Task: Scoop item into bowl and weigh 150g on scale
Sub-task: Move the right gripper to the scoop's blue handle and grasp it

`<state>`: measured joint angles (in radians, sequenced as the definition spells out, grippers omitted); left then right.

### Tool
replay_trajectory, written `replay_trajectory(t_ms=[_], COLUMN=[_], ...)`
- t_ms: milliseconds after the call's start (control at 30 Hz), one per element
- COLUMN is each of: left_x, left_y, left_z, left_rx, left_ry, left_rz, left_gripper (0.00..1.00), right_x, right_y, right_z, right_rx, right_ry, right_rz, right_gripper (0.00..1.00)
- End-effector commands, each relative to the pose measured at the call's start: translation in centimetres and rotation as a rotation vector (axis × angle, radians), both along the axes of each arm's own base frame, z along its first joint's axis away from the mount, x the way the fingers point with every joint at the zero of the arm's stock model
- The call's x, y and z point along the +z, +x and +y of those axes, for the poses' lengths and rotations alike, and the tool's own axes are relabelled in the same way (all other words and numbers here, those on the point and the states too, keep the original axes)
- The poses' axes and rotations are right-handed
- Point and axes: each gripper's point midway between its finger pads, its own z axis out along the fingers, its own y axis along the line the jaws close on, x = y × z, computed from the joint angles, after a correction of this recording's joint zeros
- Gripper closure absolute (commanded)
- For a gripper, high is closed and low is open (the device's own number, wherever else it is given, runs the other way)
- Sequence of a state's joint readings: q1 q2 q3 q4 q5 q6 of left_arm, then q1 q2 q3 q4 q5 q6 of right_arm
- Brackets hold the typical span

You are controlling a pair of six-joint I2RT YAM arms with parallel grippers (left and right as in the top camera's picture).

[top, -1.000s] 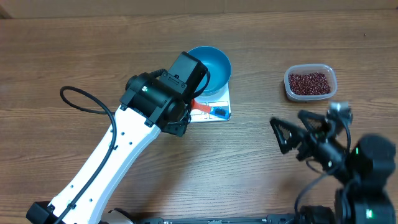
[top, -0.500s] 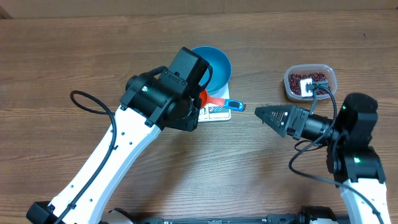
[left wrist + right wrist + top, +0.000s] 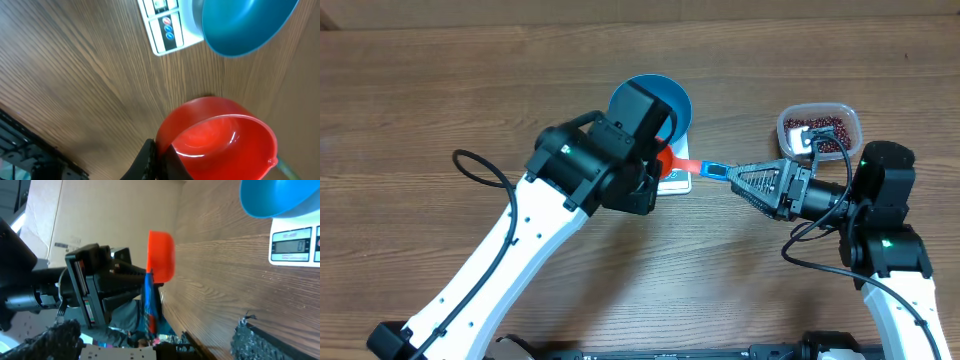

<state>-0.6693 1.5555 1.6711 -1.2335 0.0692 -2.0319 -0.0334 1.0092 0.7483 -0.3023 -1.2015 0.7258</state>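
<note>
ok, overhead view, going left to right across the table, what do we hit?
Black cable loop → blue bowl → scoop handle → right gripper, open → clear tub of beans. Left arm and scale overlap the bowl, so they are left out.

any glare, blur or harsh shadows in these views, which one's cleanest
Overhead is cleanest: even light, only soft shadows on the table, sharp throughout. Left wrist: the red scoop looms close, with a pale glossy highlight inside; the bowl looks slightly soft. Right wrist: its own fingers are dark and blurred along the bottom edge.
</note>
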Motion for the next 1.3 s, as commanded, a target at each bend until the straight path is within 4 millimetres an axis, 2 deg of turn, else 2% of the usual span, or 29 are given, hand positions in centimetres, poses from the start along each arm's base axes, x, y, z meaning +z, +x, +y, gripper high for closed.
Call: replay_trajectory(t_ms=[0,100,400,667,900,1067,1267], left_x=[-0.5,-1.0,-2.6,-2.4,-2.4,-2.4,-2.4], left_y=[0.3,0.2,-0.2,-0.7,-1.0,-1.2,-1.3], left_z=[-1.4,-2.2,-3.7,-4.1,-4.3,-4.5,-4.6], left_rx=[0.000,-0.006,-0.039,-0.056,-0.070,-0.078,-0.080], left_ry=[-0.018,-0.032,-0.041,-0.068,-0.074,-0.073,-0.071], left_rz=[0.019,0.044,0.107,0.131,0.141,0.140,0.139], left_gripper=[0.96,0.96,0.96,0.96,0.96,0.96,0.96], right_x=[1.2,1.2,1.0,0.9,0.4,0.2,0.1], right_y=[-0.2,-0.2,0.1,0.3,0.7,0.9,0.9], right_z=[0.4,0.4,0.3,0.2,-0.1,-0.2,-0.2], right_rx=[0.023,0.023,0.004,-0.009,-0.039,-0.056,-0.056], right_ry=[0.007,0.007,-0.006,-0.013,-0.029,-0.039,-0.039], right_rz=[-0.032,-0.032,-0.038,-0.037,-0.017,-0.009,-0.006], right_gripper=[0.09,0.17,0.25,0.40,0.46,0.54,0.69])
